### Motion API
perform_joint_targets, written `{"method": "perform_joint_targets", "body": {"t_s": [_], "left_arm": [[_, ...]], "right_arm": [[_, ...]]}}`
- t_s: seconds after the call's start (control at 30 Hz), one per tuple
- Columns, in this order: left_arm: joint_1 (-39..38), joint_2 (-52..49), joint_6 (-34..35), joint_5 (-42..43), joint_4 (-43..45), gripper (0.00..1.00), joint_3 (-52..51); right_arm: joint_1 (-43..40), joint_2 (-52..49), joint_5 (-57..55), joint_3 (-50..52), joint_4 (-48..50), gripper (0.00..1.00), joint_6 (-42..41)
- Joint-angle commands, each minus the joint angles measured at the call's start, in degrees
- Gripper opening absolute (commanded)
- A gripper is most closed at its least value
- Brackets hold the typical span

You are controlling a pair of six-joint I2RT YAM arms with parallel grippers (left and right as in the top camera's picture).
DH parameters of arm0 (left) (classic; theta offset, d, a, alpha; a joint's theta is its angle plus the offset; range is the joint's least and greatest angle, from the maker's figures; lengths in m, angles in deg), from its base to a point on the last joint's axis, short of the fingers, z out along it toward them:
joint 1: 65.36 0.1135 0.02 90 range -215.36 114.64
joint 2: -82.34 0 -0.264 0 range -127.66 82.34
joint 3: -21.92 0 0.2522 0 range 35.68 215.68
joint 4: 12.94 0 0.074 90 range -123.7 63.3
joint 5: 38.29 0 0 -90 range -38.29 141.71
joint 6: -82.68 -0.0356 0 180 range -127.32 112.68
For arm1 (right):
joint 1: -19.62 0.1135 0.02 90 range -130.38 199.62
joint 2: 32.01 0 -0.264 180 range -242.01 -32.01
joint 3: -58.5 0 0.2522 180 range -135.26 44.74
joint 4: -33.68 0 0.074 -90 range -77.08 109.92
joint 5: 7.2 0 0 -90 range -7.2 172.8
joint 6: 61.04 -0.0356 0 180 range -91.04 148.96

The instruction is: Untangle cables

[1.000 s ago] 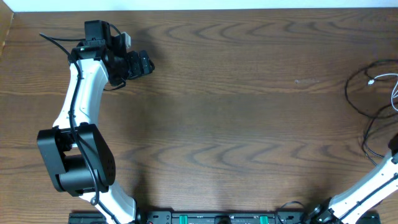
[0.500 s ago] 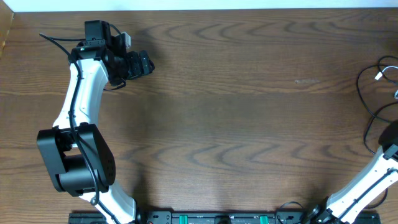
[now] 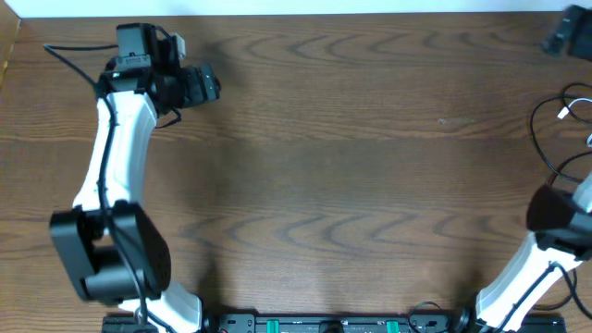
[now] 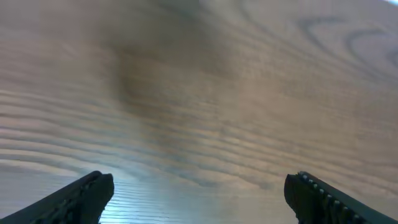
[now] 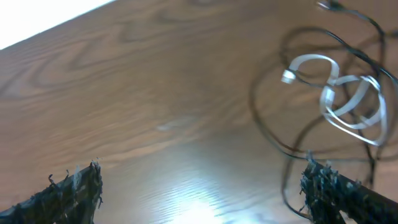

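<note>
The cables lie tangled at the table's right edge. In the overhead view the black cable (image 3: 536, 125) curves round the white cable (image 3: 565, 113), and part of both runs out of frame. From the right wrist the white cable (image 5: 287, 76) loops inside the black cable (image 5: 255, 109). My right gripper (image 5: 205, 180) is open and holds nothing; its right finger (image 5: 323, 186) is high above a strand of the black cable. My left gripper (image 3: 205, 85) is far off at the table's top left, and the left wrist view shows the left gripper (image 4: 199, 190) open over bare wood.
The right arm's dark joint (image 3: 555, 209) sits at the right edge, just below the cables. A dark blurred shape (image 3: 562, 33) shows in the top right corner; it is my right gripper. The table's far edge (image 5: 43, 28) is pale.
The cables slid right, then lay still. The right arm's dark joint has moved left and slightly down. The left gripper shifted slightly up and left. The dark shape is new.
</note>
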Motion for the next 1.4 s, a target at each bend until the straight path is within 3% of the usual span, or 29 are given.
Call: {"method": "perform_joint_targets", "body": {"t_s": [0.0, 0.27, 0.43, 0.6, 0.7, 0.93, 1.37], "left_arm": [[0.15, 6.80, -0.98, -8.22, 1.20, 0.97, 0.96], [0.15, 9.27, -0.96, -11.04, -2.86, 0.98, 0.94], [0.13, 9.27, -0.96, -11.04, -5.62, 0.98, 0.94], [0.13, 9.27, -0.96, -11.02, -5.60, 0.99, 0.94], [0.13, 9.27, -0.96, -11.04, -5.60, 0.98, 0.94], [0.13, 9.27, -0.96, -11.04, -5.60, 0.98, 0.94], [0.13, 9.27, -0.96, -11.04, -5.60, 0.99, 0.94]], "right_arm": [[7.28, 0.76, 0.33, -0.31, -0.20, 0.99, 0.44], [24.22, -0.72, 0.02, -0.24, -0.20, 0.99, 7.58], [33.57, -3.63, -8.92, -0.24, 3.02, 0.99, 6.80], [35.74, -3.72, -9.11, -0.26, 7.54, 0.99, 3.56], [35.85, -3.74, -7.96, -0.26, 3.93, 0.99, 1.18], [35.82, -3.74, -7.80, -0.24, -0.20, 0.99, 1.20], [36.28, -1.88, -13.16, -0.15, 2.47, 0.99, 4.04]]}}
